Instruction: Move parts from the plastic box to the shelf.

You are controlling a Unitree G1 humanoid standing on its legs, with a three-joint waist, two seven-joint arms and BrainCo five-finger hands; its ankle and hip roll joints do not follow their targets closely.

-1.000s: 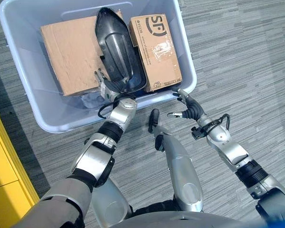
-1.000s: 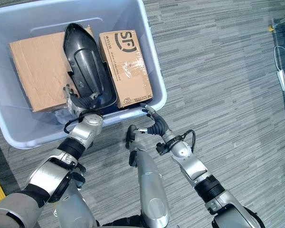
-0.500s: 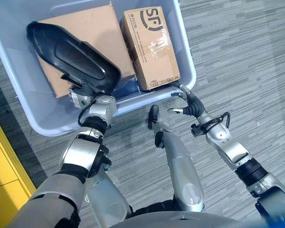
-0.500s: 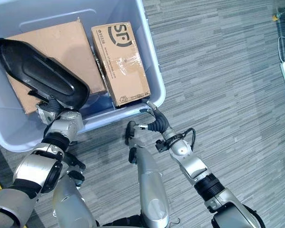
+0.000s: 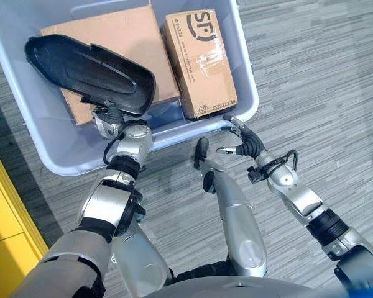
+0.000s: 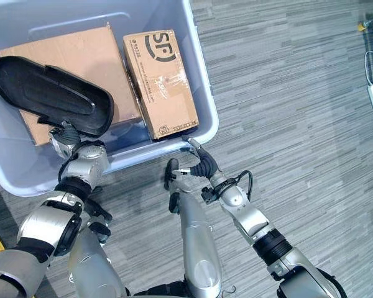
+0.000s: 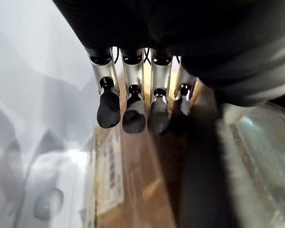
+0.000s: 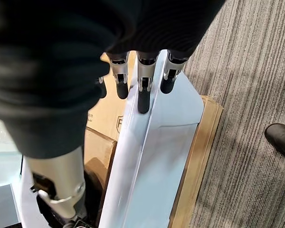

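A pale plastic box (image 5: 31,133) fills the upper left of the head views, standing on grey striped carpet (image 5: 323,93). Inside it lie a large flat cardboard box (image 5: 121,43) and, along the box's right wall, a narrower printed cardboard box (image 5: 202,59). A long black moulded part (image 5: 87,74) sits raised and tilted across the flat cardboard at the upper left, its rounded end towards the centre of the frame. The left hand (image 5: 110,119) is directly under that rounded end, at the near inner side of the plastic box, and carries the part; in the left wrist view the dark-tipped fingers (image 7: 133,114) hang in a row over brown cardboard, yet how they close on the part cannot be told. The right hand (image 5: 244,139) is at centre frame, just beside the plastic box's near right corner — its fingers (image 8: 142,97) are loosely bent and hold nothing, their tips over the box's pale rim (image 8: 156,142) in the right wrist view. A dark shoe (image 8: 281,138) shows on the carpet at that view's right edge, and a yellow surface (image 5: 3,230) runs down the lower left of the left eye view.
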